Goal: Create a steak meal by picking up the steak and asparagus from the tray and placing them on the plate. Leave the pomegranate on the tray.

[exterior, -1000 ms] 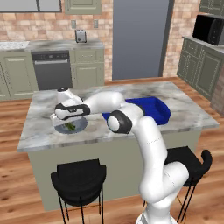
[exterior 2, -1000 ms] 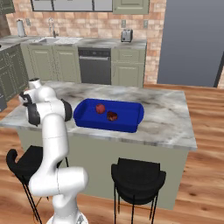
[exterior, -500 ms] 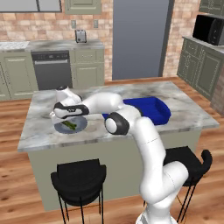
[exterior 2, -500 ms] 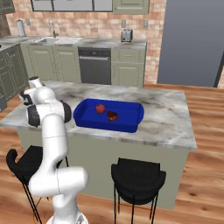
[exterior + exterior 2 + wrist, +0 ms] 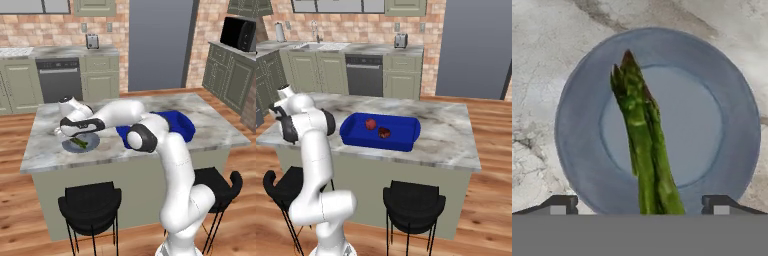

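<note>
The hand (image 5: 640, 205) hangs over the plate (image 5: 732, 125) with its fingertips (image 5: 559, 204) spread wide, holding nothing; the asparagus (image 5: 643, 150) lies between them on the plate, tips toward the frame's top. Bare marble worktop (image 5: 542, 45) surrounds the plate's rim on every side. In the right base view, the tray (image 5: 356, 135) sits mid-frame, with the pomegranate (image 5: 371, 123) and the steak (image 5: 384, 132) just beside each other inside, clear of its raised edges.
</note>
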{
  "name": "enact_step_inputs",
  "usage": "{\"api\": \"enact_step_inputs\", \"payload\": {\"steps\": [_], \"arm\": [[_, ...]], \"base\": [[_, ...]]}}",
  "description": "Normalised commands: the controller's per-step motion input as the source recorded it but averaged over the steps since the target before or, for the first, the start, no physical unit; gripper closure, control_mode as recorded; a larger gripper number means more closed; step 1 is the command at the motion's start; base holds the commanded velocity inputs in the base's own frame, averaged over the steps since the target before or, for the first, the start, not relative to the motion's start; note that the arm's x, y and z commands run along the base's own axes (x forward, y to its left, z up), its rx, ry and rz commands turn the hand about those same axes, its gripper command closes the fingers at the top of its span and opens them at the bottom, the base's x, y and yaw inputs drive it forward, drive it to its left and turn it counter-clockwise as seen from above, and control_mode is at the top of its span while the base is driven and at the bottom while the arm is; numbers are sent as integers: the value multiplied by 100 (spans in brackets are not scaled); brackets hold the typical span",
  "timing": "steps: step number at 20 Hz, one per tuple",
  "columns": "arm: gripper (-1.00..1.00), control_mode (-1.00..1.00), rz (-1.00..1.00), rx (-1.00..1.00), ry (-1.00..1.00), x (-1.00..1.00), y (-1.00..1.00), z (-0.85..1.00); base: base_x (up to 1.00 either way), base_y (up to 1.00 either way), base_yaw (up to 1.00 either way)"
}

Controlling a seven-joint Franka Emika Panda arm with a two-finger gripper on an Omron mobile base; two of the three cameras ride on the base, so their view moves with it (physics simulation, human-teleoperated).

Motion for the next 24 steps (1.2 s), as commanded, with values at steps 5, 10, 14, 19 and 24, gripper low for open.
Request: {"api": "enact_step_inputs", "payload": {"steps": [5,10,14,19,24], "arm": [[-100,-100,-2,0,-12,-26,-55,71],[-100,-100,-3,4,-7,-1,-63,84],[-100,-100,-3,0,0,-4,-87,45],[-100,-100,-7,0,0,-13,-100,16],[-100,-100,-9,0,0,0,-100,1]], "base": [[0,0,0],[0,0,0],[0,0,0],[0,0,0],[0,0,0]]}}
